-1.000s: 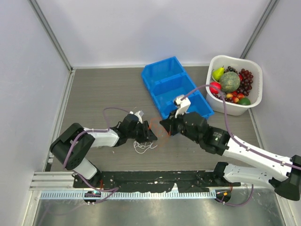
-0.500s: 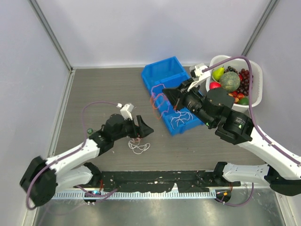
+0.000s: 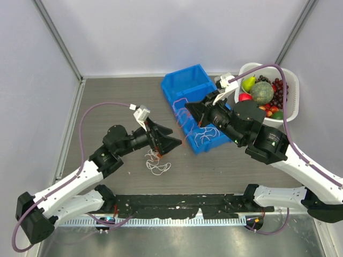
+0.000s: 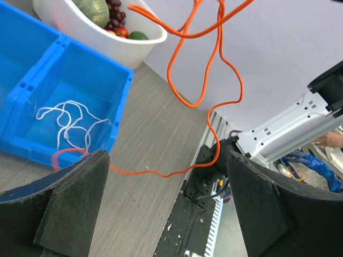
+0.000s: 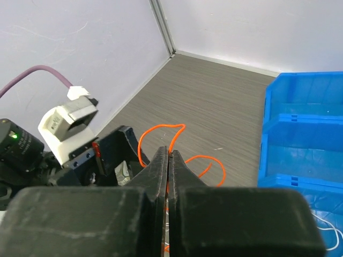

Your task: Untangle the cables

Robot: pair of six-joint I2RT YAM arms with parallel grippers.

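Separation step: the right gripper [image 5: 168,154] has its jaws clamped on the orange cable [image 4: 169,72], held aloft at 2 o'clock of the left gripper [image 3: 170,142], whose jaws are apart. One white cable [image 3: 206,136] lies in the blue bin [image 3: 185,80], a second white cable [image 3: 158,167] on the tabletop [image 3: 118,101]. Next, likely: carry orange clear.

Left tool [image 4: 166,160] and right tool [image 5: 168,160]: matt black, plain. Orange cord [image 4: 169,72] pinched in the right tool: bright orange, uniform. White cord [image 3: 158,167] beneath the left tool: plain white. Second white cord [image 3: 206,136], in the bin ahead of the left tool: white. Bin [image 3: 185,80]: solid blue. Basket [image 3: 252,68] beyond the right tool: white, holding a green net-patterned melon [image 3: 262,92], dark red grapes [image 3: 281,92] and a red apple [image 3: 245,97]. Desk [image 3: 118,101]: grey-brown wood grain. Hoses [image 3: 110,104]: purple.
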